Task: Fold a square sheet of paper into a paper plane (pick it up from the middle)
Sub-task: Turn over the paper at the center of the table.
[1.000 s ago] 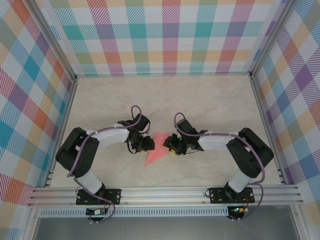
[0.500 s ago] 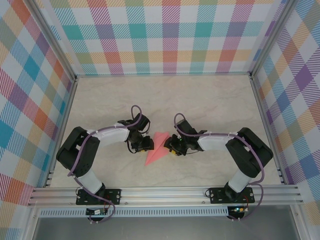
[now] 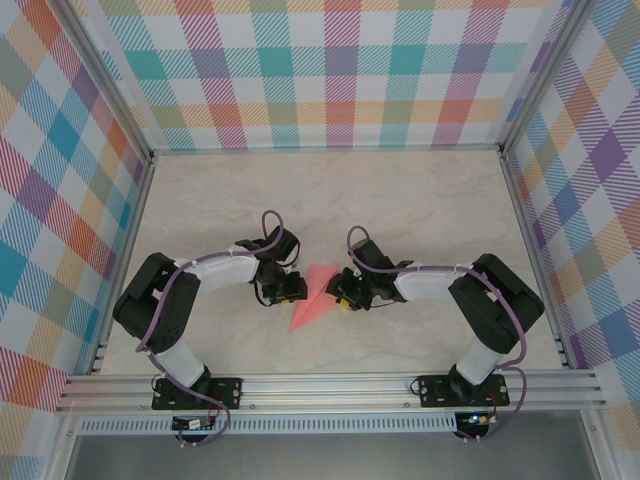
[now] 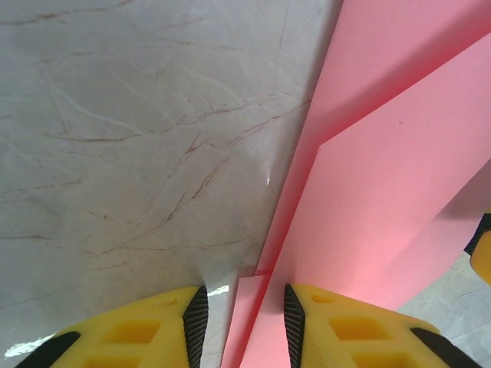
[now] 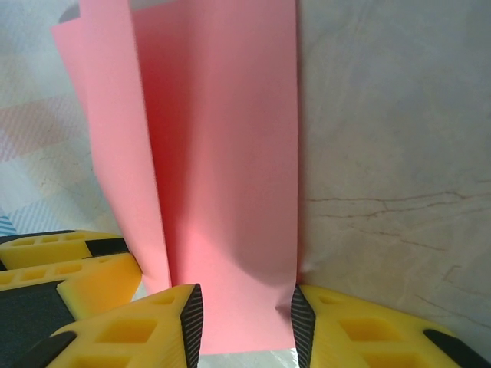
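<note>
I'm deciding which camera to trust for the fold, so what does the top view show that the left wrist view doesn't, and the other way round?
Top view: the whole plane, its point toward the near edge, with the left gripper and right gripper flanking it, plus the plaid walls. Left wrist view: the yellow fingers close up, parted, with a paper edge between them, and the overlapping folded layers. Both: pink paper lying on the marble table.

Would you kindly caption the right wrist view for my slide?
Right gripper, jaws open, over the folded paper plane on the marbled table.
</note>
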Tool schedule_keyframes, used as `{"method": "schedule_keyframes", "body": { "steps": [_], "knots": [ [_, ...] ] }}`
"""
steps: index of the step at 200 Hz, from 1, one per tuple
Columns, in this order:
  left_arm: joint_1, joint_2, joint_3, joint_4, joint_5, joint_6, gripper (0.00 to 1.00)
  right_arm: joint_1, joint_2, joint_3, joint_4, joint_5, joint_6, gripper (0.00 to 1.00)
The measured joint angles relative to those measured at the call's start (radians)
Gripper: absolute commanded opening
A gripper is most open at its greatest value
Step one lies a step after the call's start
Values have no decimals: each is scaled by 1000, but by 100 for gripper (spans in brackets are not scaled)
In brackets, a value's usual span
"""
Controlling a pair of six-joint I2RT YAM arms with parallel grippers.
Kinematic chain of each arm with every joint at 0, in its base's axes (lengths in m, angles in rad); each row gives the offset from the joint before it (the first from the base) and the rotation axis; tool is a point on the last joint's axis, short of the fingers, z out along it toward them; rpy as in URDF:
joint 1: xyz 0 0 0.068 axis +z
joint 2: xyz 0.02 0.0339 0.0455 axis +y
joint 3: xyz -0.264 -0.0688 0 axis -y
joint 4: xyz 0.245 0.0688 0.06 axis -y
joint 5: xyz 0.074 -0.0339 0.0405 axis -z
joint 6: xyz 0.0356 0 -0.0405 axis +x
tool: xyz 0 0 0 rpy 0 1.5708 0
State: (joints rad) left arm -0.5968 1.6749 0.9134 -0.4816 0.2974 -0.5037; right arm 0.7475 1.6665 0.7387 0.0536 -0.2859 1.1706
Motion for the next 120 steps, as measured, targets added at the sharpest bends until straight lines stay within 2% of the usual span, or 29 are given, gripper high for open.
{"method": "schedule_keyframes", "body": {
  "steps": [33,85,120],
  "knots": [
    [0,0,0,-2,-1,0,34,10,10,1,82,-11,-6,41],
    [0,-1,0,-3,-4,0,33,8,16,30,103,-11,-28,45],
    [0,-3,-1,-3,-8,-3,32,4,74,53,135,-24,-33,46]
  ]
}}
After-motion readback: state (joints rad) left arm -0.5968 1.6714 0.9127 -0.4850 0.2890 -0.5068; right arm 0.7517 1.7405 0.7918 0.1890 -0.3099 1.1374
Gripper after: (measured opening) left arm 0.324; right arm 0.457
